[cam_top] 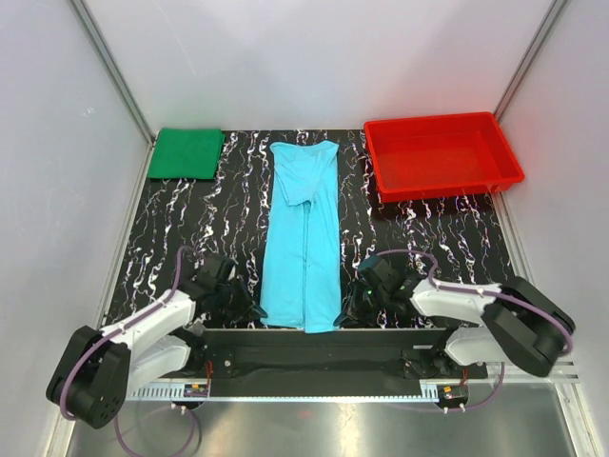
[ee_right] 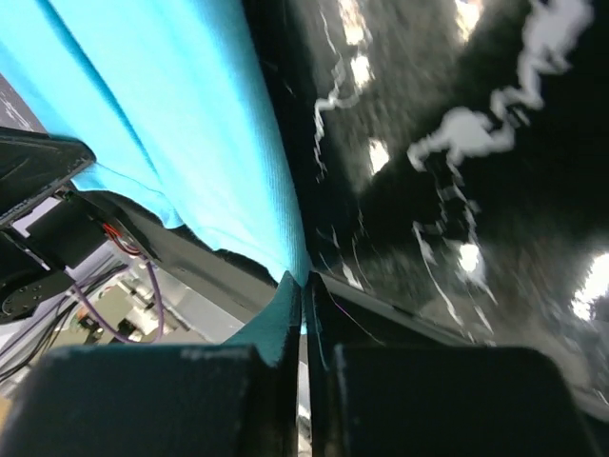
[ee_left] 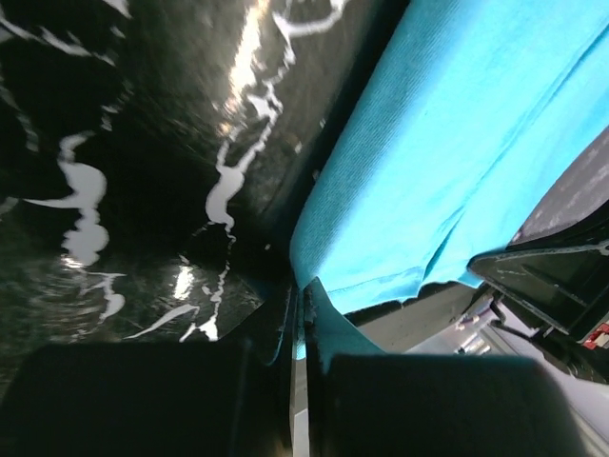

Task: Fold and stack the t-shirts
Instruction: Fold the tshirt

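The light cyan-blue t-shirt [cam_top: 304,238] lies as a long narrow strip down the middle of the black marbled table, sleeves folded in. My left gripper [cam_top: 255,311] is shut on its near left hem corner [ee_left: 314,276]. My right gripper [cam_top: 344,314] is shut on its near right hem corner [ee_right: 285,252]. Both sit low at the table's near edge. The dark green t-shirt [cam_top: 187,152] lies folded flat at the far left corner.
A red plastic tray [cam_top: 441,155] stands at the far right. Grey walls close in the left, right and back. The arms' black base rail [cam_top: 324,347] runs along the near edge under the shirt's hem.
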Controlling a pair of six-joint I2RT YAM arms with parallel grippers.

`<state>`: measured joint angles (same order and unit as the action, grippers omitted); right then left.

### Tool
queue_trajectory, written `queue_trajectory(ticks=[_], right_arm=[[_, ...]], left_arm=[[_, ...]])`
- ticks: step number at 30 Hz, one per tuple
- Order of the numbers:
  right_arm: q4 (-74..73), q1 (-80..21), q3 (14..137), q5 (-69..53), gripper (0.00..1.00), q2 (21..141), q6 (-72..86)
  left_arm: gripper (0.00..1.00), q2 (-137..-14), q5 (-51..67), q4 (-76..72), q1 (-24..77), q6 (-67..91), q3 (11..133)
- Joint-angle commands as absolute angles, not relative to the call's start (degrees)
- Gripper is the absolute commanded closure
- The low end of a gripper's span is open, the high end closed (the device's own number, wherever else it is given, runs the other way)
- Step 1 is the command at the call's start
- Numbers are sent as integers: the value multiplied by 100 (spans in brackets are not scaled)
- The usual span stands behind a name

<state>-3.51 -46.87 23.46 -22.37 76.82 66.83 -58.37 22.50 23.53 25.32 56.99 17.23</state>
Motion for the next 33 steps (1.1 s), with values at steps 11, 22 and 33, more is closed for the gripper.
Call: queue_trajectory(ticks=[11,22,33], right_arm=[[-1599,-4737,2592,-1644,100,6917,6153],[-2847,-3675,5087,-1704,100,8111,4608],[-3681,-2708,7933,-1986,100,10403,3542]], left_arm=[[100,-5510,2022,2979,3252,6056,1607],[100,-7188,1758,3665,2576,4792,4224],[100,-9489,2117,3647,1715,4114,6773]])
